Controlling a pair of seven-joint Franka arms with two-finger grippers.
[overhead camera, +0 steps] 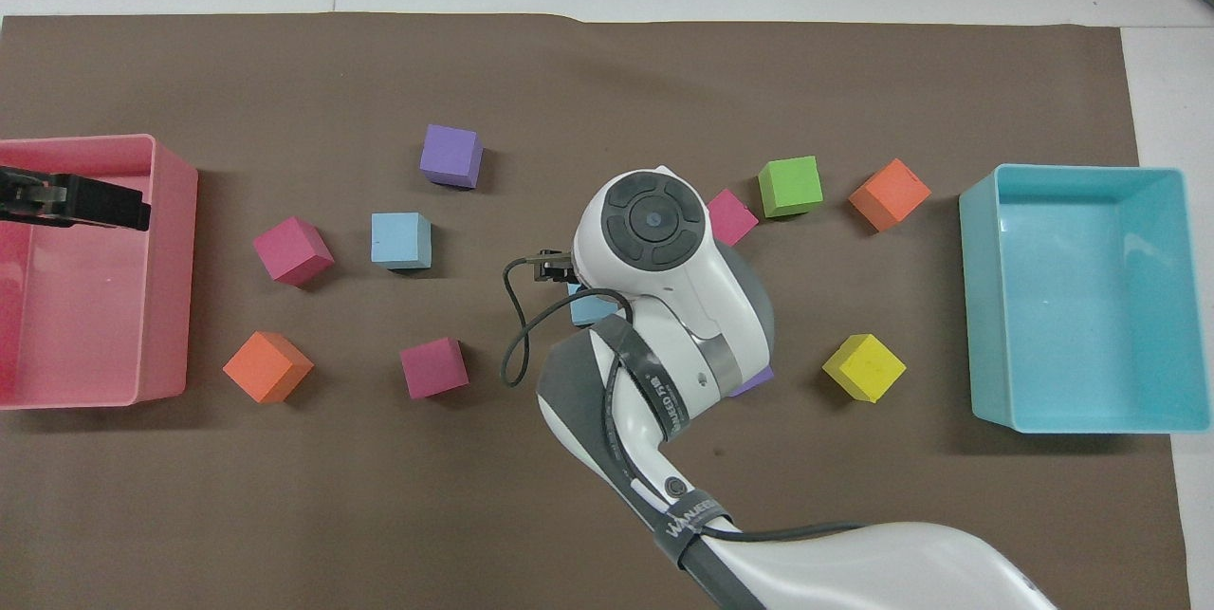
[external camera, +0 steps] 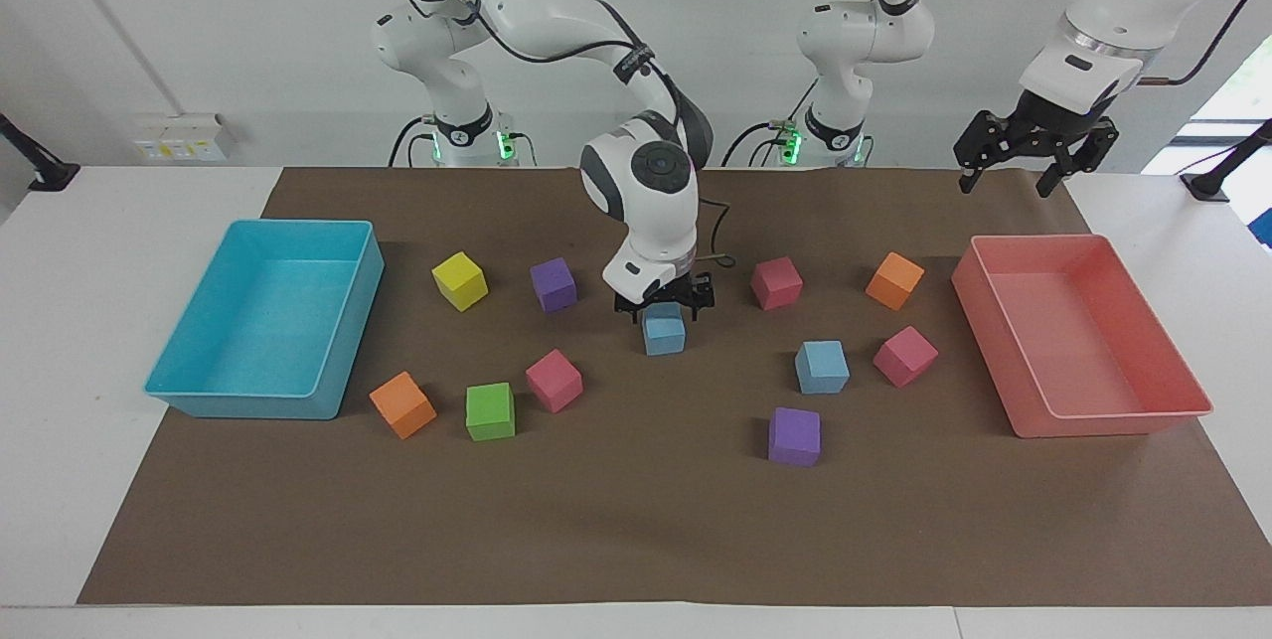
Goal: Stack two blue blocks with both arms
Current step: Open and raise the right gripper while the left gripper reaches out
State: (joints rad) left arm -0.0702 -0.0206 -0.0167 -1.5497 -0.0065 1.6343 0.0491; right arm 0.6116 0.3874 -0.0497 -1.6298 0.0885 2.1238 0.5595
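One blue block [external camera: 664, 331] rests on the brown mat mid-table; in the overhead view only its edge [overhead camera: 590, 309] shows under the right arm's wrist. My right gripper [external camera: 664, 304] hangs just over this block, open, with its fingertips a little above the block's top. The other blue block [external camera: 822, 367] [overhead camera: 400, 240] sits alone on the mat, toward the left arm's end and a little farther from the robots. My left gripper [external camera: 1004, 186] [overhead camera: 123, 210] waits open in the air over the pink tray.
A cyan tray [external camera: 199, 393] stands at the right arm's end of the mat and a pink tray [external camera: 1093, 420] at the left arm's end. Purple [external camera: 794, 436], pink [external camera: 905, 356], orange [external camera: 894, 280], green [external camera: 490, 411] and yellow [external camera: 459, 280] cubes lie scattered around the blue blocks.
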